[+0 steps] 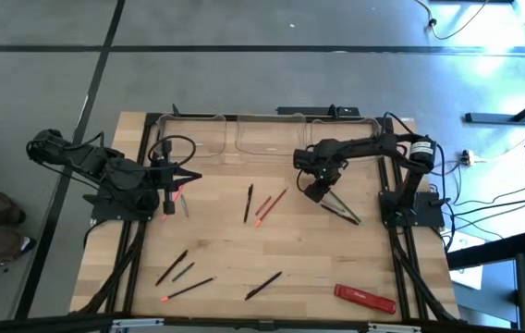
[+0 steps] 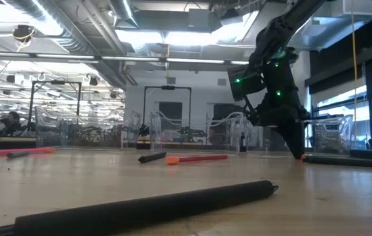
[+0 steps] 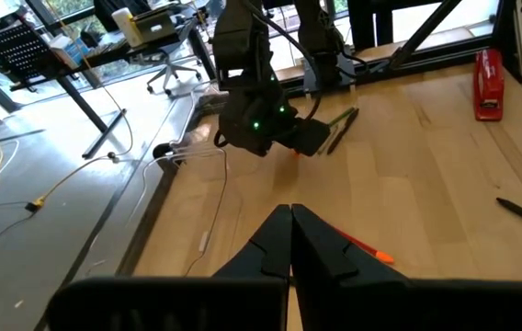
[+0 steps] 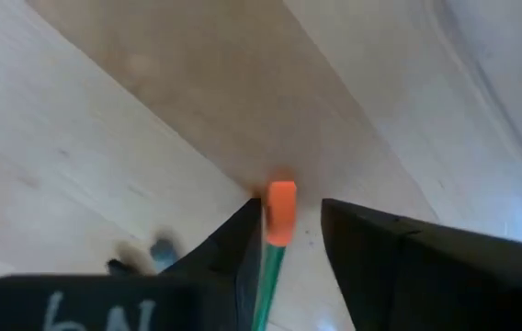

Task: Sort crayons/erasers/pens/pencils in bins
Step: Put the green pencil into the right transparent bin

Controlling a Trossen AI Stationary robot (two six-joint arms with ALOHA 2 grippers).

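Note:
My right gripper points down at the table right of centre, open. Its fingers stand on either side of the orange eraser end of a green pencil, which lies flat on the table beside another thin stick. My left gripper hovers shut over the left side, holding nothing, above an orange-tipped stick. Black pens and red pencils lie scattered on the wood. Three clear bins stand in a row along the far edge. My right gripper comes at the pencil's orange end from above. One finger lies right beside that end, and I cannot tell whether it touches. The other finger stands apart from it with a gap. The pencil rests flat on the table.
A flat red bar lies near the front right corner. More sticks lie at the front left. In the low view a black pen lies close in front and an orange-tipped red pencil farther back.

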